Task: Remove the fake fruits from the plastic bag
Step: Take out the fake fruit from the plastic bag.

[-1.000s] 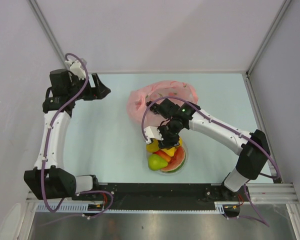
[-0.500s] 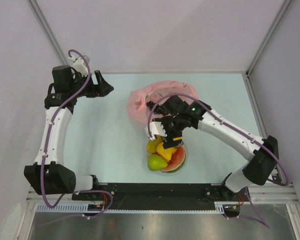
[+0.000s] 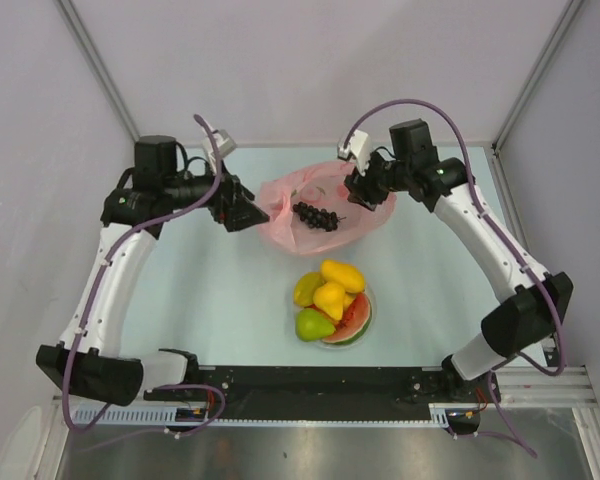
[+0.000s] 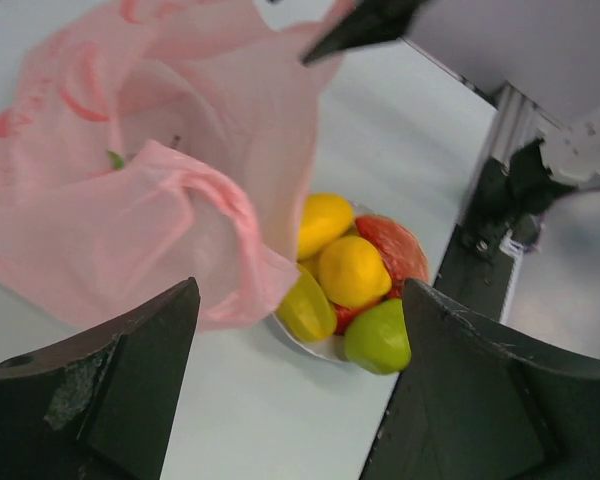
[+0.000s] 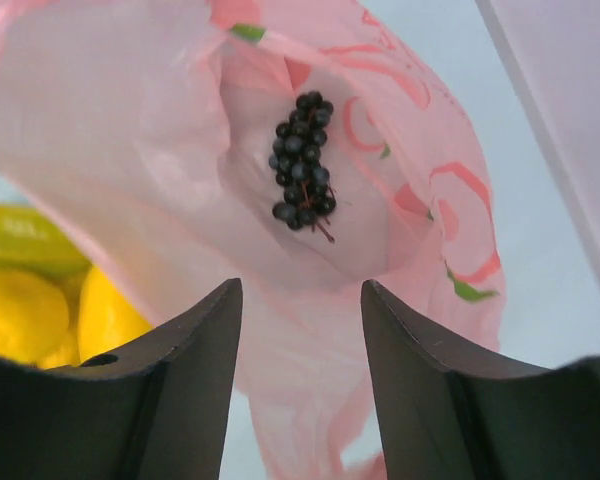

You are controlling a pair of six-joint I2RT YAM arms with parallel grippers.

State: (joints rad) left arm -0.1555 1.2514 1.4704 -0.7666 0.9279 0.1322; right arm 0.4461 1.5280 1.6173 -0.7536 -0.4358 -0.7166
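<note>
The pink plastic bag (image 3: 285,205) lies at the far middle of the table, its mouth spread open. A dark purple grape bunch (image 3: 316,215) lies inside it and shows in the right wrist view (image 5: 302,160). My right gripper (image 3: 358,188) is open and empty at the bag's right edge, just above the bag (image 5: 130,120). My left gripper (image 3: 248,212) is open and empty at the bag's left edge (image 4: 130,180). Yellow mango pieces (image 3: 340,272), a yellow pear (image 3: 305,290), a green pear (image 3: 313,324) and a watermelon slice (image 3: 356,320) are piled on a plate.
The small white plate (image 3: 370,300) with the fruit pile stands near the table's front middle, below the bag; its rim shows in the left wrist view (image 4: 315,347). Grey walls close the table on three sides. A black rail (image 3: 310,385) runs along the near edge.
My right gripper has left the plate, with a yellow mango piece now on the pile, and moved back to the bag's right edge. My left gripper has moved right to the bag's left edge.
</note>
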